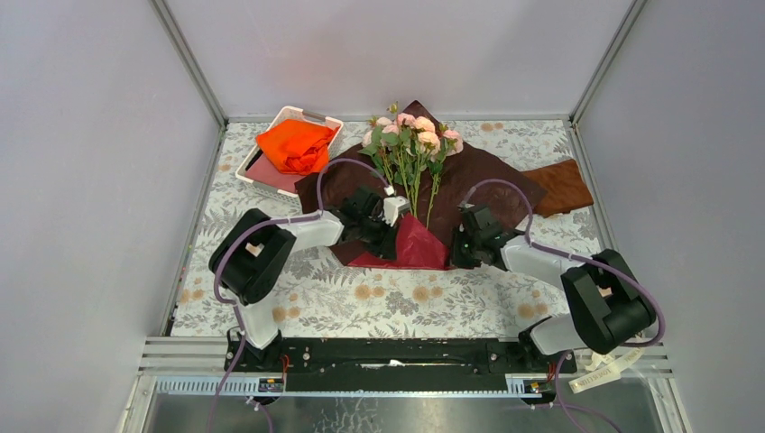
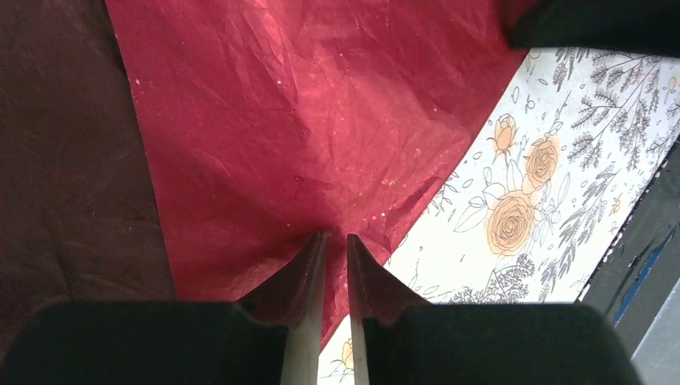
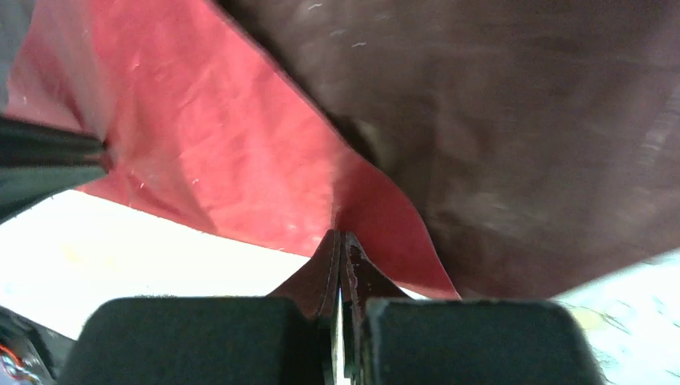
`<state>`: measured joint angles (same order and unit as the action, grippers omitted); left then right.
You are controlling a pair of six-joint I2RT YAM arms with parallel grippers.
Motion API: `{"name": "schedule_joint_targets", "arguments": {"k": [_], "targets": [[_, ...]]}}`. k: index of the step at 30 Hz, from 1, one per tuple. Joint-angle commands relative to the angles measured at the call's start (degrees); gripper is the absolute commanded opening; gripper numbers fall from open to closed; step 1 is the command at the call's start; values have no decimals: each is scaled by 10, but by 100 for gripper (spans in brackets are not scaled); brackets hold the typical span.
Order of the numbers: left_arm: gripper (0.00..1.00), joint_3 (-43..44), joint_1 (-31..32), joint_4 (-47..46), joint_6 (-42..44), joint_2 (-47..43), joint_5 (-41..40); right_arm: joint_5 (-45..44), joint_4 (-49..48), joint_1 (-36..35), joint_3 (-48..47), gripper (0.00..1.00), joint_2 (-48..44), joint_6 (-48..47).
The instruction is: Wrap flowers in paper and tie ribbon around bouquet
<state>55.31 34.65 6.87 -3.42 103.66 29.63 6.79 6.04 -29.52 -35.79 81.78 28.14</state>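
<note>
The flowers [image 1: 410, 142], pale pink roses on thin green stems, lie on the dark red paper [image 1: 487, 173], which is spread as a diamond at the table's middle. The paper's near corner [image 1: 418, 245] is folded up over the stem ends, showing its brighter red side. My left gripper [image 1: 393, 242] rests on the flap; in the left wrist view creases run to its tips [image 2: 337, 235]. My right gripper [image 1: 458, 254] is shut on the flap's right edge [image 3: 341, 234]. The red flap [image 3: 240, 144] stretches between both grippers. The ribbon lies at the front right, by my right arm's base.
A white basket [image 1: 311, 115] holding a folded orange cloth [image 1: 296, 144] stands at the back left. A brown cloth [image 1: 564, 185] lies at the right, partly under the paper. A floral tablecloth [image 1: 361, 298] covers the table, and metal frame rails border it.
</note>
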Motion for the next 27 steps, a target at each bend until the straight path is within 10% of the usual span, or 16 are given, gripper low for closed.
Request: {"name": "schedule_joint_targets", "arguments": {"k": [1, 7, 12, 17, 27], "targets": [[23, -30, -11, -12, -2, -6, -14, -30, 23, 64, 33, 0, -34, 56], [23, -50, -14, -39, -3, -17, -18, -92, 75, 134, 55, 0, -128, 64], [23, -55, -13, -44, -4, -19, -15, -51, 29, 269, 46, 29, -199, 71], [23, -61, -13, -51, -4, -21, -18, -46, -78, 396, 17, 81, -124, 98], [23, -41, -7, -44, 20, -32, -39, 7, -116, 426, -102, 82, 104, 47]]}}
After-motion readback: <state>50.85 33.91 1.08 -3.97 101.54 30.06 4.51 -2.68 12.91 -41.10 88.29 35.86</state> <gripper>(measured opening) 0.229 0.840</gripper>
